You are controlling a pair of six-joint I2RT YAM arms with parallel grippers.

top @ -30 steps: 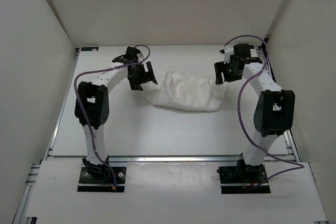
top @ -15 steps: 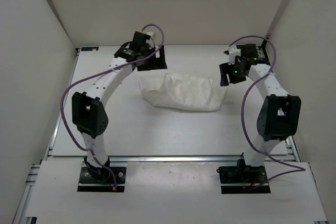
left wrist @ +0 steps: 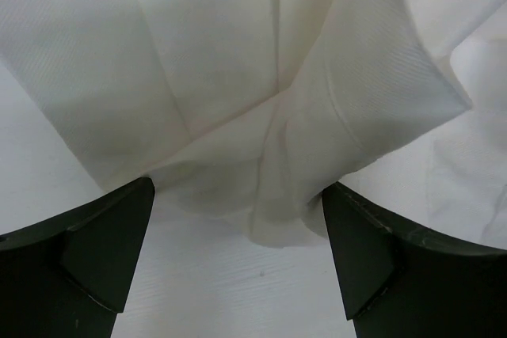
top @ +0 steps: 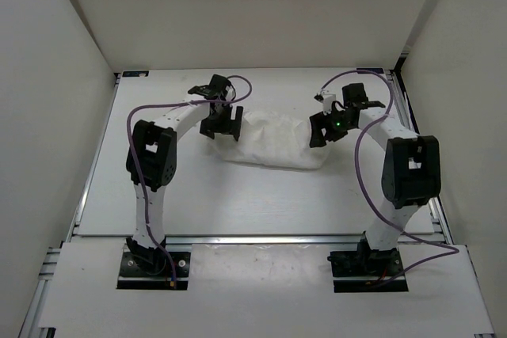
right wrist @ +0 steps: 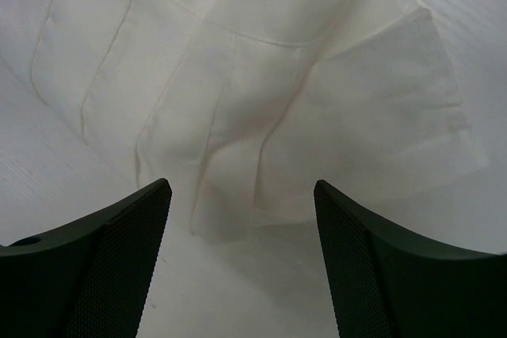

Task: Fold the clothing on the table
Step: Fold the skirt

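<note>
The clothing (top: 273, 144) lies rumpled on the table (top: 198, 191), left gripper (top: 221, 126) and right gripper (top: 322, 128) poised over its ends, jaws spread wide and empty — best to lower fully and pinch one clean corner each.

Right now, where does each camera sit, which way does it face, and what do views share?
Top external: above and behind the bases, looking down on the table; both arms and the clothing show.
Left wrist: on the left arm, facing down at the clothing's edge; its open left fingers frame it.
Right wrist: likewise, open right fingers either side of a crumpled edge.
Shared: all three see the clothing.
</note>
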